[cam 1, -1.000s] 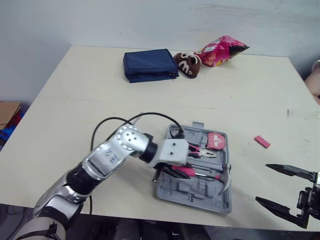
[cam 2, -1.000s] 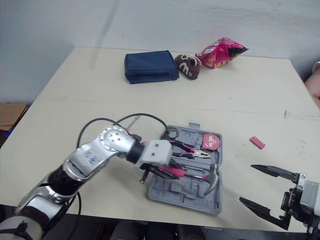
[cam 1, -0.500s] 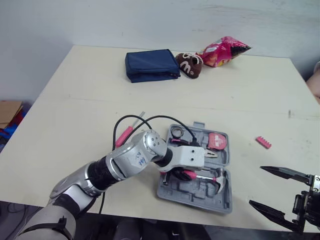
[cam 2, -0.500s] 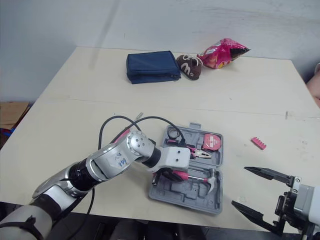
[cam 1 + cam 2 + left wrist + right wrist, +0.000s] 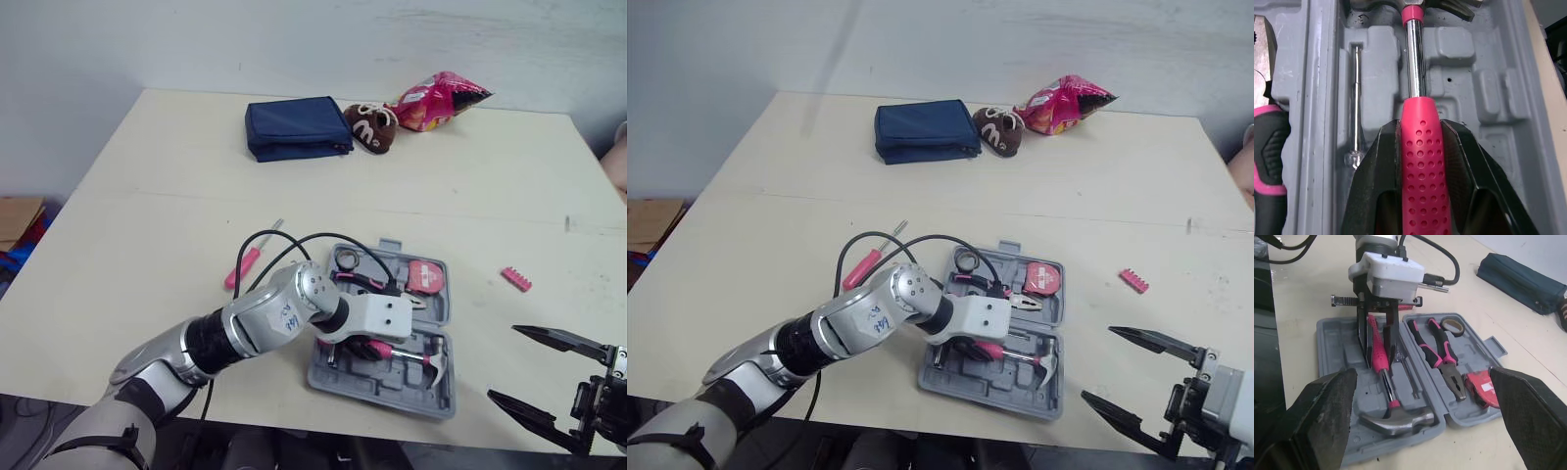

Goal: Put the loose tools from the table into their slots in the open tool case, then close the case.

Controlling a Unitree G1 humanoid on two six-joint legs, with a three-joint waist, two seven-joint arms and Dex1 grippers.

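My left gripper (image 5: pixel 1420 128) is clamped on the pink handle of the hammer (image 5: pixel 1382 363), and the fit of that hammer to the tool case (image 5: pixel 364 380) decides my next move. The hammer lies straight out ahead of the fingers, with its long axis along the length of the case's near half. Its head is at the case's right end and its handle at the left end. It sits low in that moulded half, beside a thin metal rod (image 5: pixel 1355 98) bedded in a groove, but I can't tell whether it is fully seated. My right gripper (image 5: pixel 503 362) hangs wide open, well apart from the case to its right, near the table (image 5: pixel 147 196) edge. I count one hammer. The far half of the case holds one pair of pliers (image 5: pixel 1442 357), one tape roll (image 5: pixel 1452 324) and one tape measure (image 5: pixel 423 275). At least three loose pieces lie outside the case. One pink screwdriver (image 5: pixel 250 259) is just to its left, so my left arm is nearer to it. One small pink bit strip (image 5: pixel 515 278) is to its right, and I judge that suits my right arm better. Beyond the case's far side lie one blue pouch (image 5: pixel 297 127), one brown plush (image 5: pixel 369 125) and one pink snack packet (image 5: pixel 439 98).
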